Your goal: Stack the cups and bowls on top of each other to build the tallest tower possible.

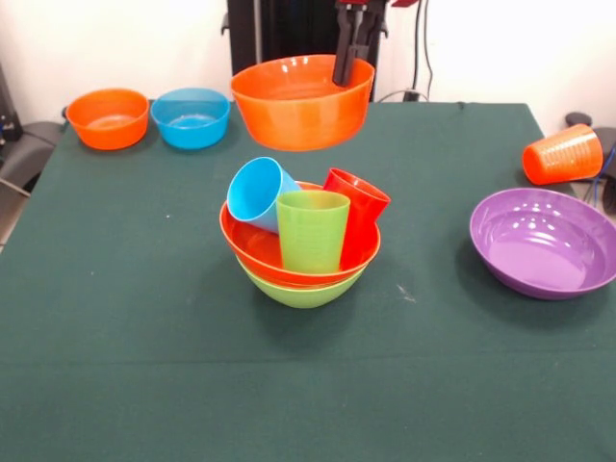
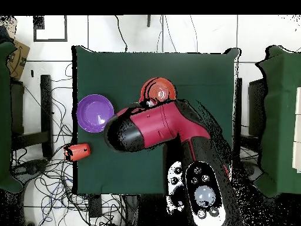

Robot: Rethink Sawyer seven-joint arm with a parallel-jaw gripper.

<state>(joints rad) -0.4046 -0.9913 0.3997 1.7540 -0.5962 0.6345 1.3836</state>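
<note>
My gripper (image 1: 345, 75) comes down at the top centre and is shut on the far rim of an orange bowl (image 1: 301, 106), holding it in the air above the tower. The tower (image 1: 300, 252) is a lime green bowl (image 1: 301, 292) with an orange-red bowl (image 1: 252, 252) nested in it. Three cups stand inside: light blue (image 1: 258, 192) tilted left, lime green (image 1: 312, 231) upright, red (image 1: 358, 214) tilted right. An orange cup (image 1: 563, 154) lies on its side at the right edge. In the overhead view the arm (image 2: 159, 126) hides most of the gripper, and the held bowl hides most of the tower.
A purple bowl (image 1: 545, 241) sits on the green table cloth (image 1: 135, 289) at the right, and also shows in the overhead view (image 2: 95, 113). A small orange bowl (image 1: 108, 117) and a blue bowl (image 1: 191, 117) stand side by side at the far left corner.
</note>
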